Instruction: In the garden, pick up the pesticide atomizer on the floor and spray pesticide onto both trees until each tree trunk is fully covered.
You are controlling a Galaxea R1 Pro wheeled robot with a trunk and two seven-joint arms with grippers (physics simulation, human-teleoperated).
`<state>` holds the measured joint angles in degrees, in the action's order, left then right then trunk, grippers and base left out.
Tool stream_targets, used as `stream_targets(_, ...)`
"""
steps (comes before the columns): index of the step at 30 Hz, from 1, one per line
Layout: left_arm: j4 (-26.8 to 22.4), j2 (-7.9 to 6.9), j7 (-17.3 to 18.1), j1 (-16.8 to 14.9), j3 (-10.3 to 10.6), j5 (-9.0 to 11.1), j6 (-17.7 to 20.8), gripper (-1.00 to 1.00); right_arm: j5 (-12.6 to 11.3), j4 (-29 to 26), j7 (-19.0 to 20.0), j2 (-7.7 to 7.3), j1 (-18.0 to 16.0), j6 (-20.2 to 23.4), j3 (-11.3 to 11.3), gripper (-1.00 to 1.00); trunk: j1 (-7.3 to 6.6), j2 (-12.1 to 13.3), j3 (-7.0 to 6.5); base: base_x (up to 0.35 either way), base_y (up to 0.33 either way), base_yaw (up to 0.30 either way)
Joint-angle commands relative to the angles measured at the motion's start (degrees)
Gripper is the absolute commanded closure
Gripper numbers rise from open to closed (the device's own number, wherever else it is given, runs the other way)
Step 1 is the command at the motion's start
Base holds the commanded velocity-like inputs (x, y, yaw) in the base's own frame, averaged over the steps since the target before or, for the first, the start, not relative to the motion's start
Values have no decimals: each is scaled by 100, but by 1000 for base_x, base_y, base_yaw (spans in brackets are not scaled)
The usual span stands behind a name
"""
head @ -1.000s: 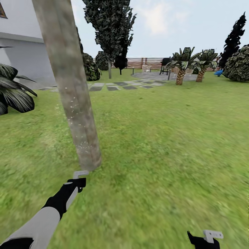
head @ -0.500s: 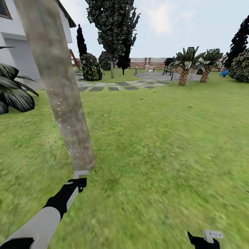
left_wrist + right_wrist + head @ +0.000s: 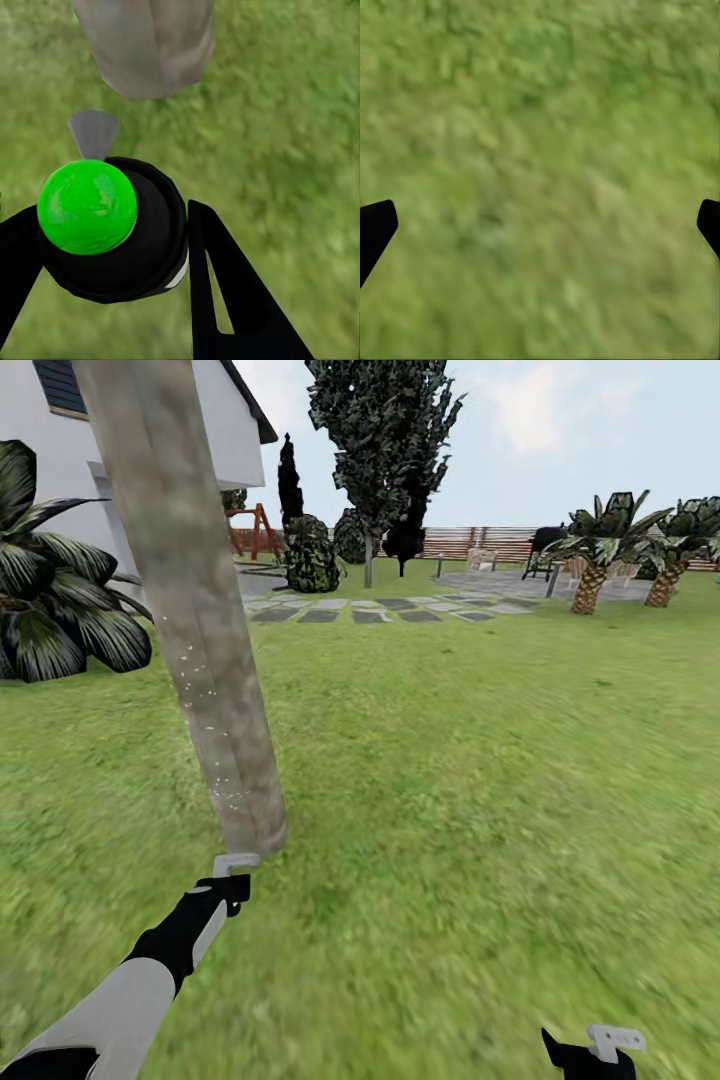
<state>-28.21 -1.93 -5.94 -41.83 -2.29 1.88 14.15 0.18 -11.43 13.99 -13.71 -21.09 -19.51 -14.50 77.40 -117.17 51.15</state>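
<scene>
The left hand [image 3: 112, 247] pinches the pesticide atomizer [image 3: 112, 225] at the tree trunk [image 3: 190, 610] base, toward 11 o'clock; the right hand [image 3: 540, 225] is spread over grass [image 3: 540, 150].

My left claw [image 3: 112, 247] has matt black fingers [image 3: 232, 300], plastic by the look, around the pesticide atomizer [image 3: 112, 225], whose dark body is smooth and whose bright green cap [image 3: 88, 206] is glossy. The tree trunk [image 3: 190, 610] ahead looks matt, mottled grey-beige bark, mostly smooth, flecked with pale specks. The grass [image 3: 480, 760] is soft and blurred. The stepping slabs [image 3: 370, 610] look like flat matt stone; the fence [image 3: 480, 542] reads as slatted wood.
</scene>
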Motion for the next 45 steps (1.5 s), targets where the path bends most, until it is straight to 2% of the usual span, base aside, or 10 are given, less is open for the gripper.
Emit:
stream_targets(1,-1,0,-3,0,1,-3,0,100,0,0,1,0,0,0,0,-100,0,0,0,179,-299,203)
stream_targets(12,-1,-6,-21,0,1,-3,-8,100,0,-5,4,0,0,0,0,-100,0,0,0,208,-278,21)
stream_targets(24,20,-20,-47,0,-7,-9,-16,100,0,-2,7,0,0,0,0,-100,0,0,0,217,-270,260)
stream_targets(28,107,-4,-498,0,-12,4,-17,100,8,0,7,0,0,0,0,-100,0,0,0,178,-143,278)
stream_targets(30,112,-1,-574,0,-10,10,-32,100,9,0,7,0,0,0,3,-100,0,0,0,31,-21,278)
stream_targets(36,114,9,-548,0,-8,12,-45,100,9,0,7,0,0,0,0,-100,0,0,0,41,-25,248)
stream_targets(45,114,61,-548,0,-8,6,-44,100,9,0,7,0,0,0,0,-100,0,0,0,120,-224,32)
